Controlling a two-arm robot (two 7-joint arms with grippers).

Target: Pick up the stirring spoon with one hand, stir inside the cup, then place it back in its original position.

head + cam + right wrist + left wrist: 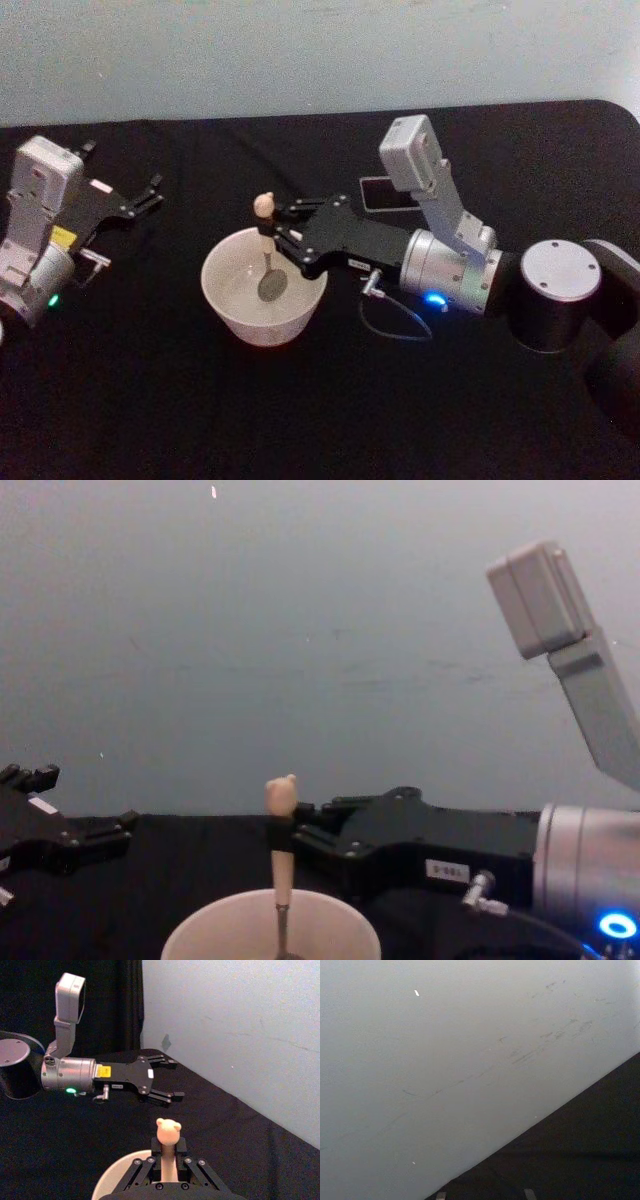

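Right gripper (273,233): extended from the right, level with the cup's far rim; jaws pinched on the pale handle just beneath the eared knob.
Stirring spoon (266,250): held nearly upright; dark stem ran down into the cup; shiny bowl sat low inside, near the middle; whether it touched the floor could not be told.
Cup (262,328): stood on the black table (150,400), left of centre; off-white, wide.
Holder (377,193): dark grey and square; stood beyond the right arm, partly hidden by the wrist camera; apart from the cup.
Left gripper (152,196): parked at the table's left side, well apart from the cup; jaws spread.
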